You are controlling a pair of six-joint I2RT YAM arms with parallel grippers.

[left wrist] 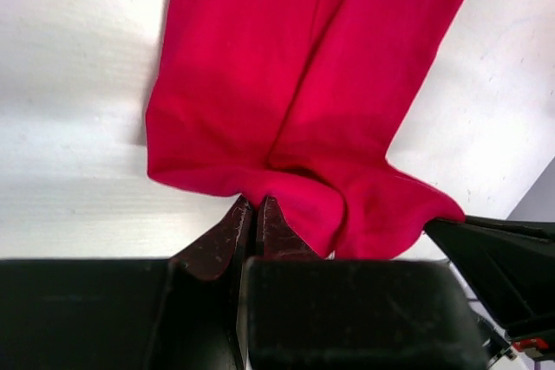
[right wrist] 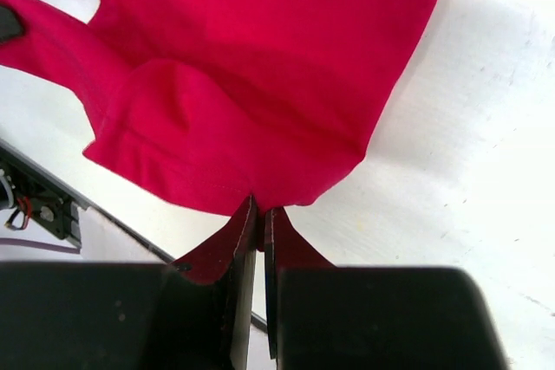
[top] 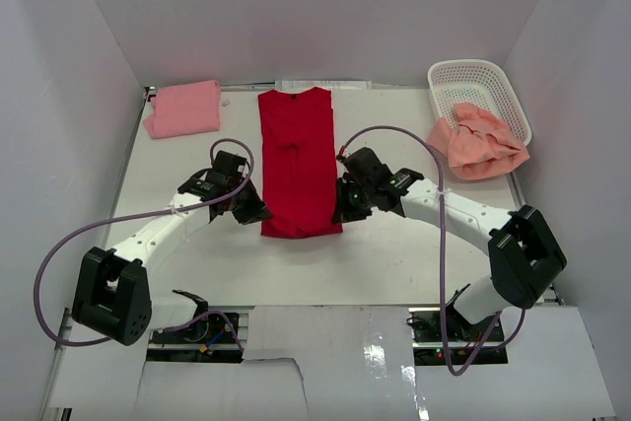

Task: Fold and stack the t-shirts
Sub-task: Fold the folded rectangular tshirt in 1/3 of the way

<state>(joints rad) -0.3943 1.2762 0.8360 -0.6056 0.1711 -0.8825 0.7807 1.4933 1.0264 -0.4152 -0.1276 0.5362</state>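
The bright red t-shirt (top: 298, 160) lies on the table folded into a long narrow strip, collar at the far end. My left gripper (top: 258, 214) is shut on its near left corner; in the left wrist view the fingertips (left wrist: 257, 202) pinch the red hem (left wrist: 286, 188). My right gripper (top: 342, 212) is shut on the near right corner, and the right wrist view shows the red cloth (right wrist: 260, 84) bunched into the closed jaws (right wrist: 262, 210). The light pink t-shirt (top: 184, 108) lies folded at the back left. The salmon-peach t-shirt (top: 478, 142) is crumpled at the back right.
A white lattice basket (top: 480, 81) stands at the back right, with the salmon shirt spilling over its near rim. White walls close in the table (top: 394, 253) on three sides. Purple cables (top: 434, 175) loop from both arms.
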